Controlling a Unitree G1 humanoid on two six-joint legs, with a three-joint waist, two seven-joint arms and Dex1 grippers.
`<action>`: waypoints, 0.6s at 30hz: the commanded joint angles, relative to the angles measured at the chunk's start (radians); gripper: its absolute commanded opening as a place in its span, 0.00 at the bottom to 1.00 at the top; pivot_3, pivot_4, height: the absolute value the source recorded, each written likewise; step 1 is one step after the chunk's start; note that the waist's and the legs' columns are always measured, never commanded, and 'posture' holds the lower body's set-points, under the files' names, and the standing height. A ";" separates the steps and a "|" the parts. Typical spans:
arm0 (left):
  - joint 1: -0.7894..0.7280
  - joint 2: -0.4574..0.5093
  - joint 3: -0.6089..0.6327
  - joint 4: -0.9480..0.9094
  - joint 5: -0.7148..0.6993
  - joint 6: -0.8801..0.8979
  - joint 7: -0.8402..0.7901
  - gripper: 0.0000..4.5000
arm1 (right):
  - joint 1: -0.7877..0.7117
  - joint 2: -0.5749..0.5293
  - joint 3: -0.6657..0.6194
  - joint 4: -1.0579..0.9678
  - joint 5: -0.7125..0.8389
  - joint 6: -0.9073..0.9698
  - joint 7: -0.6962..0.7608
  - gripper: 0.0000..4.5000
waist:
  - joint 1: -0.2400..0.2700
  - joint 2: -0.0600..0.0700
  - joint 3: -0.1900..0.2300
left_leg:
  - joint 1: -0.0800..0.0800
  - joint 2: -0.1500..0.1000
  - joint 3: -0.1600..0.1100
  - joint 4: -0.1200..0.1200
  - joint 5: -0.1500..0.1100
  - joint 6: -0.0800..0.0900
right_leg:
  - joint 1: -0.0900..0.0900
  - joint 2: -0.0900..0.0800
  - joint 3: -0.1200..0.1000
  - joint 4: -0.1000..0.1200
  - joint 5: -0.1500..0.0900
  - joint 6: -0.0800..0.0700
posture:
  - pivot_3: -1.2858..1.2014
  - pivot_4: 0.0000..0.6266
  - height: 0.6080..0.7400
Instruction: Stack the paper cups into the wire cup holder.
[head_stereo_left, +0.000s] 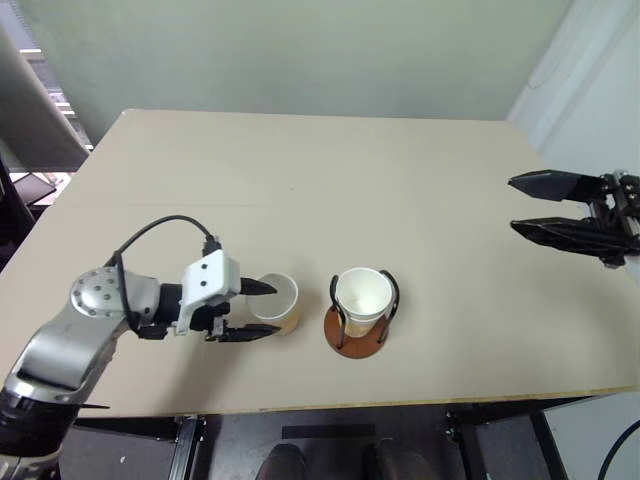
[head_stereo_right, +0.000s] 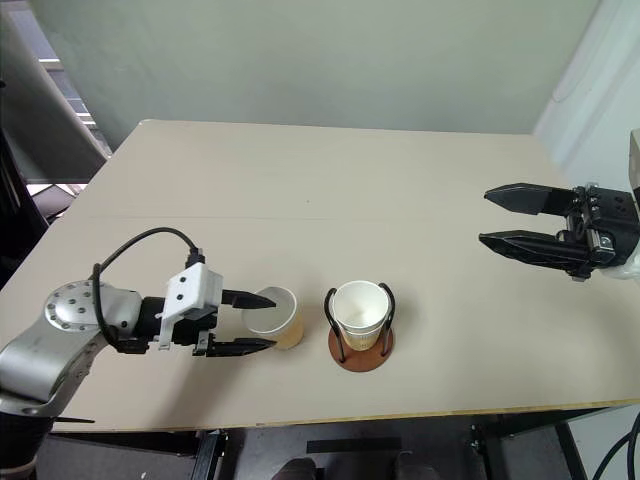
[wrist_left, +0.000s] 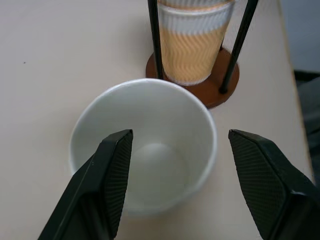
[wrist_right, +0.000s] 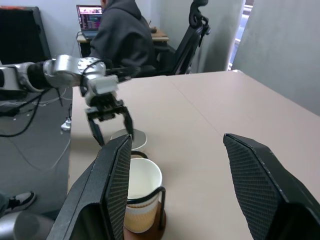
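Note:
One paper cup (head_stereo_left: 280, 303) stands upright on the table, white inside with a tan wall. My left gripper (head_stereo_left: 266, 309) is open at this cup, one finger over its rim and the other beside its wall; the left wrist view shows the cup (wrist_left: 145, 150) between the spread fingers (wrist_left: 107, 175). Just to the right stands the wire cup holder (head_stereo_left: 345, 343), a brown disc with black loops, and another paper cup (head_stereo_left: 362, 292) sits inside it. My right gripper (head_stereo_left: 514, 204) hangs open above the table's right side, holding nothing.
The tan table (head_stereo_left: 330, 180) stretches wide behind the cups, its front edge close below the holder. In the right wrist view a person (wrist_right: 122, 35) sits at a desk with a laptop (wrist_right: 90, 17) beyond the table's end, next to an office chair (wrist_right: 192, 30).

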 joint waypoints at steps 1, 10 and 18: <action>-0.050 -0.017 -0.048 0.032 0.058 -0.051 -0.016 0.73 | -0.020 -0.017 -0.048 -0.067 0.069 0.004 -0.049 0.64 | 0.000 0.000 0.000 | 0.000 0.000 0.000 0.000 0.000 0.000 | 0.000 0.002 0.000 0.000 0.000 0.000 | 0.52 0.24 1.00; -0.104 -0.037 -0.078 0.088 0.090 -0.088 -0.062 0.45 | 0.022 -0.031 -0.058 -0.100 0.092 -0.007 -0.098 0.65 | 0.000 0.000 0.000 | 0.000 0.001 -0.001 0.000 0.000 0.001 | 0.000 0.003 0.000 -0.001 0.000 0.001 | 0.52 0.24 1.00; -0.114 -0.046 -0.062 0.090 0.060 -0.079 -0.096 0.00 | 0.064 -0.041 -0.069 -0.110 0.102 -0.016 -0.098 0.65 | 0.001 0.000 0.000 | -0.001 0.001 -0.001 0.001 -0.001 0.001 | 0.000 0.003 0.000 -0.001 0.000 0.001 | 0.52 0.24 1.00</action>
